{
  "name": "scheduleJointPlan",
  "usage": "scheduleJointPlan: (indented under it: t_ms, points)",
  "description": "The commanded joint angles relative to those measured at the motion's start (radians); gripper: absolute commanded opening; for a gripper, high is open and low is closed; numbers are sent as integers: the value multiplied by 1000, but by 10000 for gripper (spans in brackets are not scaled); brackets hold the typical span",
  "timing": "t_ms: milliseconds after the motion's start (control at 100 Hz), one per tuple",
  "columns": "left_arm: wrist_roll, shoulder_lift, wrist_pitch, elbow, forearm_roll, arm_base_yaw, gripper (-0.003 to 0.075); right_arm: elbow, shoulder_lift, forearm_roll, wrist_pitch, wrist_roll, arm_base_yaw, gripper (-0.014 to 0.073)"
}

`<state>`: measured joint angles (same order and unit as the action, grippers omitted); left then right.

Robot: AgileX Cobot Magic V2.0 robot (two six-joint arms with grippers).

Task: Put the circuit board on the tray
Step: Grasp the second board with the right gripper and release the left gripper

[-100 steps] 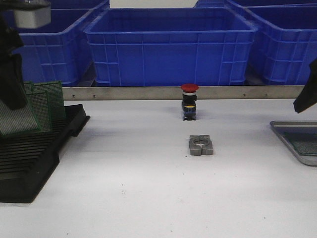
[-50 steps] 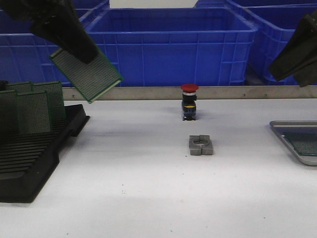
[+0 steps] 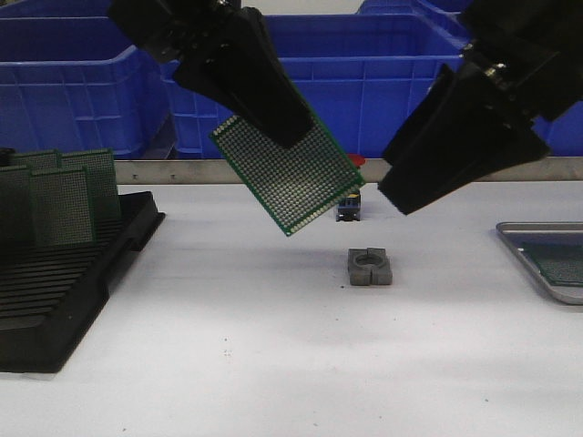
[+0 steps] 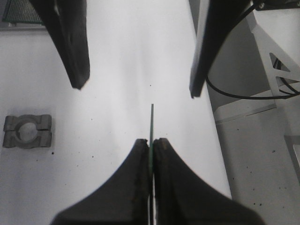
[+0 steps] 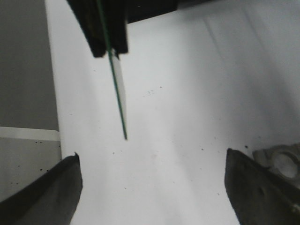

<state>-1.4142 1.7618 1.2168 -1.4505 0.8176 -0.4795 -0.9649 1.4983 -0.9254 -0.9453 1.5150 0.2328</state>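
The air is clear above the middle of the table, leaving room for a mid-air handover. The tray [image 3: 528,250] waits at the far right edge — nearer the right arm. The right gripper [image 5: 150,187] hangs spread wide, facing the circuit board [image 3: 287,168], seemingly to receive it. The left gripper [image 4: 151,145] pinches the board by one edge, tilted above the table, its free end offered — well apart from the tray.

You see a green circuit board [image 3: 288,175] dotted with a hole grid, blue bins [image 3: 364,82], a white bench [image 3: 273,346], a black rack [image 3: 55,291].
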Motion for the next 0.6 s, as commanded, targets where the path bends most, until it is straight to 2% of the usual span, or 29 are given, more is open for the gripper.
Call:
scheduleJointPlan:
  t_ms: [0, 220, 320, 390, 590]
  points:
    - [6, -44, 39, -31, 89, -11, -20, -29, -40, -52, -15, 15, 33, 633]
    - [6, -44, 39, -31, 159, -11, -20, -29, -6, -213, 83, 15, 99, 633]
    - [6, -44, 39, -31, 165, -11, -20, -29, 12, -231, 82, 15, 100, 609]
    - [6, -44, 39, -31, 165, -11, -20, -28, 21, -229, 70, 15, 100, 520]
    - [6, -44, 39, -31, 165, -11, -20, -28, 28, -229, 48, 15, 100, 93]
